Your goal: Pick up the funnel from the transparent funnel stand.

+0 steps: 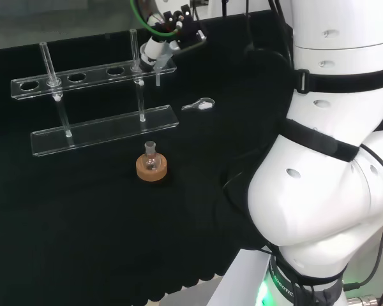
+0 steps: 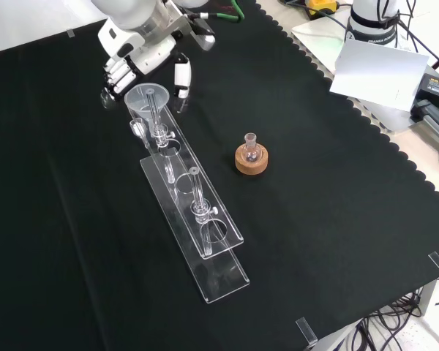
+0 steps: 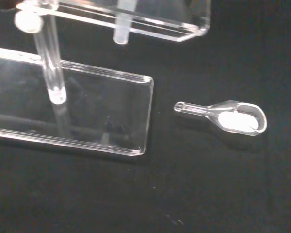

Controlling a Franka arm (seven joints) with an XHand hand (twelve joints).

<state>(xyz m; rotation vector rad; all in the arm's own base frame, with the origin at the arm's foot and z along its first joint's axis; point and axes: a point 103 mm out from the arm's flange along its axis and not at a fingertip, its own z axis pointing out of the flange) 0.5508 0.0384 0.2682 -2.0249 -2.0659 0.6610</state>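
- Funnel (image 2: 148,97) seated in the end hole of the transparent funnel stand (image 2: 205,241), not yet lifted; grasp and lift left to do.
- Hand (image 2: 132,62) just behind the funnel's bowl in the front view, fingers (image 2: 115,76) relaxed and spread either side, not visibly closed on it.
- One funnel, one stand, one small flask (image 2: 251,150) on one cork ring (image 2: 251,162), one small glass scoop (image 3: 230,116).

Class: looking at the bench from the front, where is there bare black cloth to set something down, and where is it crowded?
Bare: right of the small flask on its cork ring, toward the scalloped cloth edge. Crowded: the clear plastic funnel on the transparent funnel stand, the black and white hand, and the small glass scoop.
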